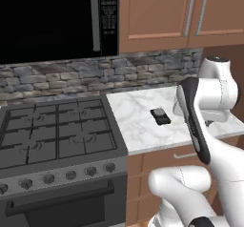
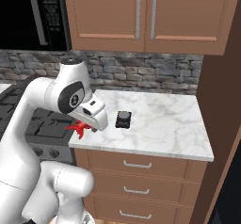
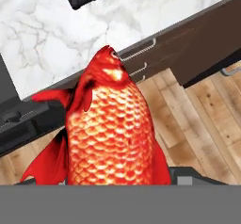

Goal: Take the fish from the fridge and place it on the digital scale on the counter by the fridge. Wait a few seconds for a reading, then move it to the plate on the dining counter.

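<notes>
While the fish [image 3: 110, 129] was pinched by the gripper [image 2: 84, 126], held just off the counter's [image 2: 160, 119] near left edge, scale [image 2: 123, 119] lay apart.

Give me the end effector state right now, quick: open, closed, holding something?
End effector: closed on the fish, carrying it near the front edge of the counter, left of the digital scale.

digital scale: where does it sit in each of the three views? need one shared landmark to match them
Left base view: digital scale right of centre on the counter, just left of the arm.
Right base view: centre, about midway between the counter's front and back edges, just right of the gripper, which carries the fish.
Hand view: top left, cut by the top edge, beyond the fish's head.
Shared landmark: the counter's marble top.
</notes>
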### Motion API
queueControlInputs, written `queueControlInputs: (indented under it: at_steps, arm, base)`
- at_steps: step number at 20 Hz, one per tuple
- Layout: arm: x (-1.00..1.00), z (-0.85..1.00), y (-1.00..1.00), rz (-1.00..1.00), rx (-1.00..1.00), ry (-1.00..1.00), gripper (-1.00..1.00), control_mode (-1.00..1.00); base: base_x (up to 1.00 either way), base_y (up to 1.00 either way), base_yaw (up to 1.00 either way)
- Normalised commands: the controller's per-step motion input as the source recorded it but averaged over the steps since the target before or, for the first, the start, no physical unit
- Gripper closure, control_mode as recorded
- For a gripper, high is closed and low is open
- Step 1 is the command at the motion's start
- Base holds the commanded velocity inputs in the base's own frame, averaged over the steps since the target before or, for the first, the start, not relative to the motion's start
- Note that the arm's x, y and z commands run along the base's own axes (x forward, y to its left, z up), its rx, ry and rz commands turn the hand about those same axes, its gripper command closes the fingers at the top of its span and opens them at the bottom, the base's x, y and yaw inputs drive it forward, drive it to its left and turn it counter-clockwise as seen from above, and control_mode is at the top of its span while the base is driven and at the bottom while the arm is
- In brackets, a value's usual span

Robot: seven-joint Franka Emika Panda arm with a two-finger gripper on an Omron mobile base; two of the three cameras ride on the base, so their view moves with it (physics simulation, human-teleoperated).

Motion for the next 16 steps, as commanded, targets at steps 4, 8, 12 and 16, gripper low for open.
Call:
queueControlInputs:
  at_steps: [4, 8, 12, 16]
  arm:
    - [-0.53, 0.0, 0.01, 0.0, 0.0, 0.08, 1.0, -1.0]
    - [-0.2, 0.0, 0.03, 0.0, 0.0, 0.01, 1.0, 1.0]
    - [0.0, 0.0, 0.0, 0.0, 0.0, 0.0, 1.0, 1.0]
    - [0.0, 0.0, 0.0, 0.0, 0.0, 0.0, 1.0, 1.0]
  base:
    - [0.0, 0.0, 0.0]
    - [-0.75, 0.14, 0.0]
    - [-1.0, 0.41, 0.07]
    - [-0.95, 0.49, 0.55]
